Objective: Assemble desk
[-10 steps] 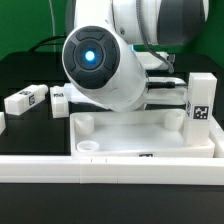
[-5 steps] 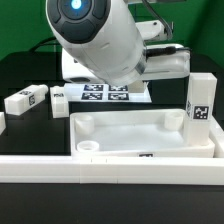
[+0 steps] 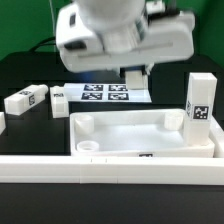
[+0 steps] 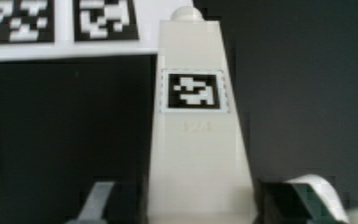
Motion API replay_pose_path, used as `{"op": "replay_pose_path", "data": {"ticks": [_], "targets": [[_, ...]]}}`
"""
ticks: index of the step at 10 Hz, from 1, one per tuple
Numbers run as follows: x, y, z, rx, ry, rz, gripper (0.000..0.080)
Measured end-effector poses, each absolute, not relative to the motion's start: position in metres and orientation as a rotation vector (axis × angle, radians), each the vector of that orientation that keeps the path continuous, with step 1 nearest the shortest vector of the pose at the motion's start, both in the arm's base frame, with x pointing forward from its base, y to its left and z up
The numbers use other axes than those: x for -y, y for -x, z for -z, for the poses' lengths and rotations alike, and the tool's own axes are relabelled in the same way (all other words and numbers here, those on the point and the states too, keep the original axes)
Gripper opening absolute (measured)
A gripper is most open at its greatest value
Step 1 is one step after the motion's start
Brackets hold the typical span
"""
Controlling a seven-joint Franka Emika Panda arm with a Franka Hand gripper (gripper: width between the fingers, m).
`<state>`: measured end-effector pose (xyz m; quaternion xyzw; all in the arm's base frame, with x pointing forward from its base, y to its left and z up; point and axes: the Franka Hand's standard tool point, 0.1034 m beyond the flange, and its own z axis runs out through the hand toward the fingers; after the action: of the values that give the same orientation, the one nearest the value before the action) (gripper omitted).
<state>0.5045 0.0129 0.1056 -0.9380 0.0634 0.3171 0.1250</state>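
**1. Jaw state.** The two-finger gripper (image 4: 202,203) is closed on a leg and holds it. In the wrist view I see its fingers (image 4: 306,197) standing one on each side of a white square-section plastic leg (image 4: 197,140).

**2. Governing relation.** The leg is held above the table, directly between the jaws and roughly centred. Its long axis runs away from the wrist camera, square to the line along which the jaws close. The fingers therefore face its two long side faces. The face carrying the small black-and-white square tag (image 4: 194,90) looks up at the camera. The leg's far end appears just beside the thin flat white marker board (image 4: 51,25).

**3. Surroundings.** In the exterior view the gripper (image 3: 135,76) is raised above the marker board (image 3: 105,93) and the end of the held leg shows beneath it. The large white tray-like plastic desk top (image 3: 145,135) lies well apart from the jaws. A second leg (image 3: 200,100) stands upright at its corner on the exterior view's right.

**4. Judgement.** I take the step in hand to be picking up this leg. The next move calls for the jaws to stay closed.
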Motion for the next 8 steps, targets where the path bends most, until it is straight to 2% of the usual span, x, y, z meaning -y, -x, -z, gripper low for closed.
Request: {"op": "replay_pose_path", "data": {"ticks": [2, 7, 8], "targets": [[-0.011, -0.528, -0.129, -0.196, 2.791, -0.763, 0.0284], [-0.007, -0.542, -0.133, -0.227, 2.928, -0.293, 0.0284], [-0.002, -0.553, -0.152, -0.189, 2.939, -0.196, 0.0284]]}}
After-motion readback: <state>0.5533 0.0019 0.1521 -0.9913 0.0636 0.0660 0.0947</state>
